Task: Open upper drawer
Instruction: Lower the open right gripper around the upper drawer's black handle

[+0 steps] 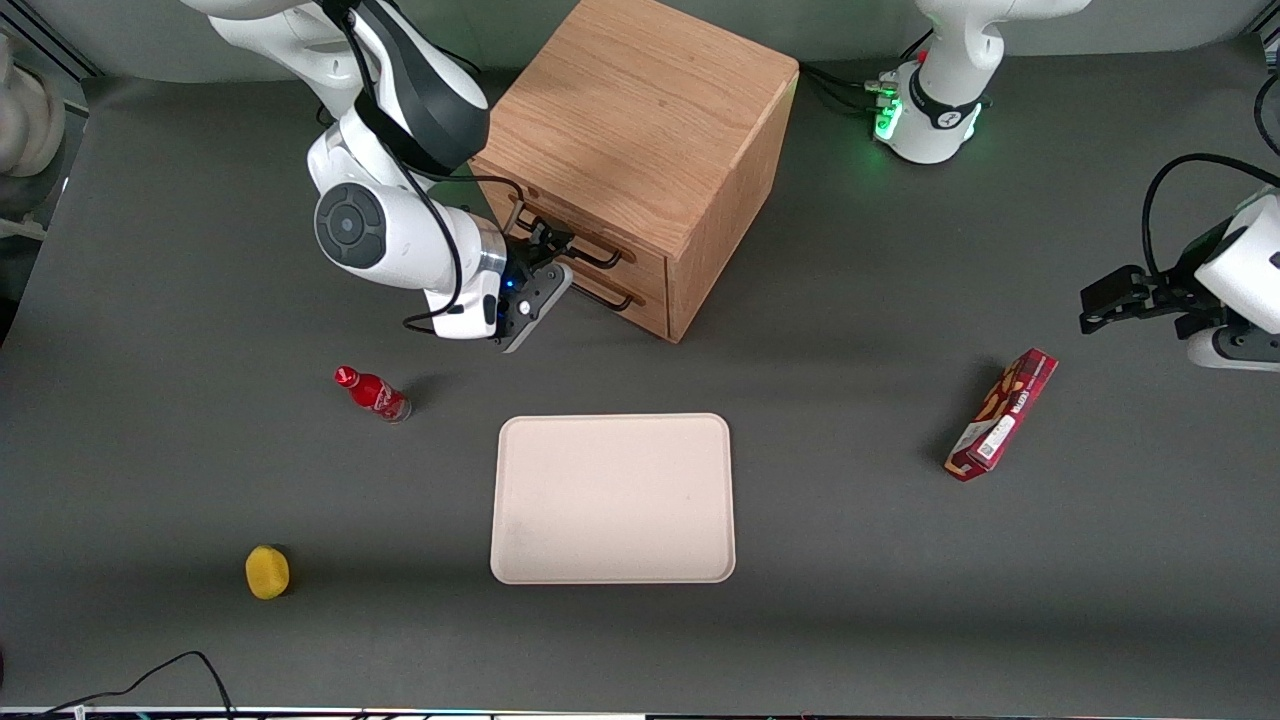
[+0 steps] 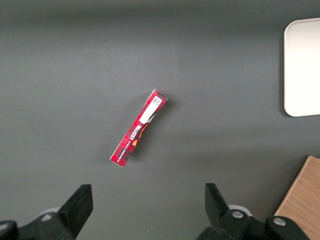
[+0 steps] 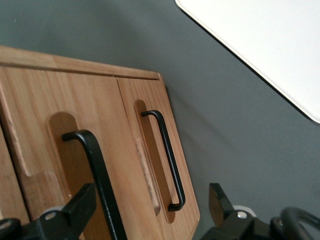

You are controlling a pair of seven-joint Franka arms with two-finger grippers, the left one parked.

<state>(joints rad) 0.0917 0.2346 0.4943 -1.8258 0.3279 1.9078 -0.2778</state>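
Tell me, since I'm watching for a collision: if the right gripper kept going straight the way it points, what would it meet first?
Probably the upper drawer: the gripper points at the cabinet front, open fingers straddling that drawer's black handle. The handle or the wood, though depth is unclear.

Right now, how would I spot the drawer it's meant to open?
Find the oak cabinet at the table's middle. Its front has two stacked drawers with black wire handles. The upper drawer is the higher one, with the gripper right at its handle.
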